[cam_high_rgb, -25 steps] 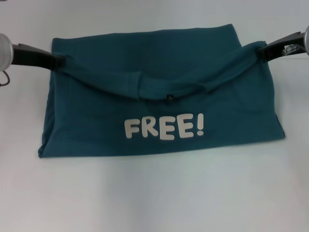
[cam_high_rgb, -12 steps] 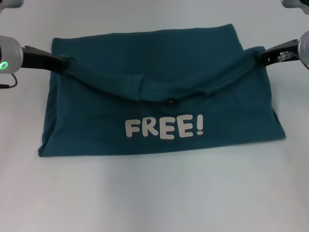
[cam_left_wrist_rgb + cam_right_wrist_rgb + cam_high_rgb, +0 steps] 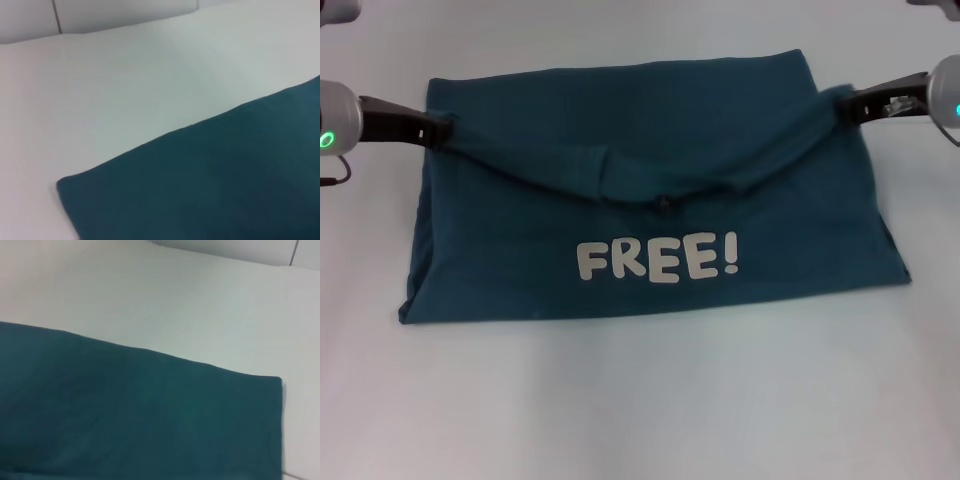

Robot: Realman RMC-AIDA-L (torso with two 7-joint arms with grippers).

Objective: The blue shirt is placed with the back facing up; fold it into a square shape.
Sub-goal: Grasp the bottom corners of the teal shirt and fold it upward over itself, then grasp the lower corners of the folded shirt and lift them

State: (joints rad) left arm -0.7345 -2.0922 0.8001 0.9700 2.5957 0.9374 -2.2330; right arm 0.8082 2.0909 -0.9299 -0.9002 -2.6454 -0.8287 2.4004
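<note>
white table [image 3: 640, 420] under the blue shirt [image 3: 650, 215]; our left gripper [image 3: 442, 128] and right gripper [image 3: 848, 104] each pinch a corner, mid-fold, next releasing both corners near the far edge.

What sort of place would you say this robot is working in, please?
Probably a lab or test bench for cloth folding: a plain white table holds only the blue shirt, with the left gripper and right gripper pinching its upper corners, and pale wall panels stand behind.
</note>
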